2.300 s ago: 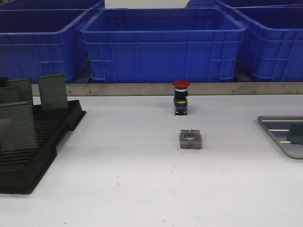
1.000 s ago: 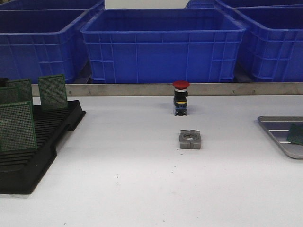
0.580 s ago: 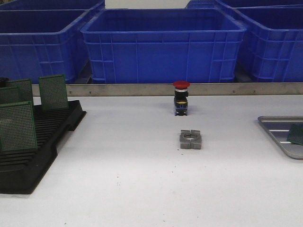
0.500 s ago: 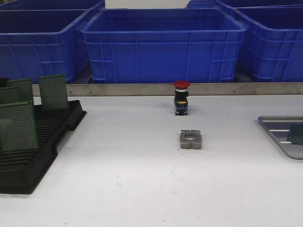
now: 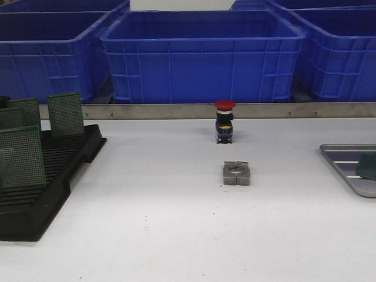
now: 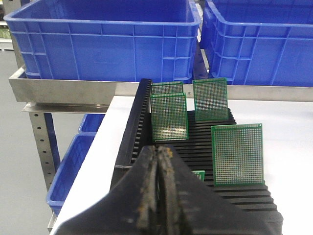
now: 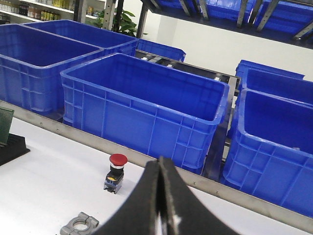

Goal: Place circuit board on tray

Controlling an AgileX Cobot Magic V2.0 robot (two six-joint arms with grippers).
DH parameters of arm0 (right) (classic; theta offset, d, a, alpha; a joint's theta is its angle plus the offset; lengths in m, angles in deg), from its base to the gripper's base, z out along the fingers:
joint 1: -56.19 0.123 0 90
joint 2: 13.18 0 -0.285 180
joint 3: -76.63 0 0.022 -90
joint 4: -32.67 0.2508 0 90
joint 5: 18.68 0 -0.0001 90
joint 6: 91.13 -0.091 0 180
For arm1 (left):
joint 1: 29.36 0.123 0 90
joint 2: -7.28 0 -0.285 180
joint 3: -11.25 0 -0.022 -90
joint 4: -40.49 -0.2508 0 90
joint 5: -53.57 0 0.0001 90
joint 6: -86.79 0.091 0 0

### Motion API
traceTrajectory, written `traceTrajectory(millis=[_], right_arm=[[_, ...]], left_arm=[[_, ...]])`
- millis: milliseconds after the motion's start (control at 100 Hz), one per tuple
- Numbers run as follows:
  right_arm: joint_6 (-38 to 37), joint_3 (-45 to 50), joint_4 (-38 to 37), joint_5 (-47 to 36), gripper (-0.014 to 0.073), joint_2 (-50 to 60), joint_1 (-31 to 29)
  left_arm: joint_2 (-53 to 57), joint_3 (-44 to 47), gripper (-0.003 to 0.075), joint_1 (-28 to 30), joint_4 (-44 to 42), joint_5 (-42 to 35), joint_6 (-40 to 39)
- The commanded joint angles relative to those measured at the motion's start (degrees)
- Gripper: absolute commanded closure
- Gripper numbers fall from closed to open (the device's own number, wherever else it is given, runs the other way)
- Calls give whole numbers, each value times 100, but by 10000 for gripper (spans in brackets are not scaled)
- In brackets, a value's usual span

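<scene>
Green circuit boards [image 5: 22,157] stand upright in your black slotted rack [image 5: 53,176], so each offers a free top edge to pinch. Both the left gripper [image 6: 157,161] and right gripper [image 7: 160,171] are pressed together, holding nothing; the tray [image 5: 343,154], at far right, already holds one board [image 5: 368,166].

A black slotted rack [image 5: 41,182] sits at the counter's [image 5: 147,235] left edge. A red-capped push button [image 5: 224,121] stands upright near the back edge, around the middle. Just in front of it, apart, lies a grey metal clamp block [image 5: 236,173]. Blue plastic crates [image 5: 202,56] line the metal shelf [image 5: 176,110] behind the counter's back edge.
</scene>
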Motion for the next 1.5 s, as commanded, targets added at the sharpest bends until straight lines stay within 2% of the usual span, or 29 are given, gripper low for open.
traceTrajectory(millis=[0,840,1070,1170,1270,1340,1490], right_arm=[[59,-147,199,-4,653,-46,-3],[59,-147,199,-5,653,-46,-21],[61,-147,32,-934,653,-46,-260],[-130,-147,-983,-1323,653,-46,-273],[-1140,-147,-2387,-1216,653,-46,-273],[-2362,-147,-3533,-1162,653,-46,-273],[-5591,-134,-6038,-1154,653,-46,-243]], left_arm=[[180,165,737,24,108,-443,-53],[180,165,737,24,108,-443,-53],[180,165,737,24,108,-443,-53],[180,165,737,24,108,-443,-53],[180,165,737,24,108,-443,-53],[180,165,737,24,108,-443,-53],[180,165,737,24,108,-443,-53]])
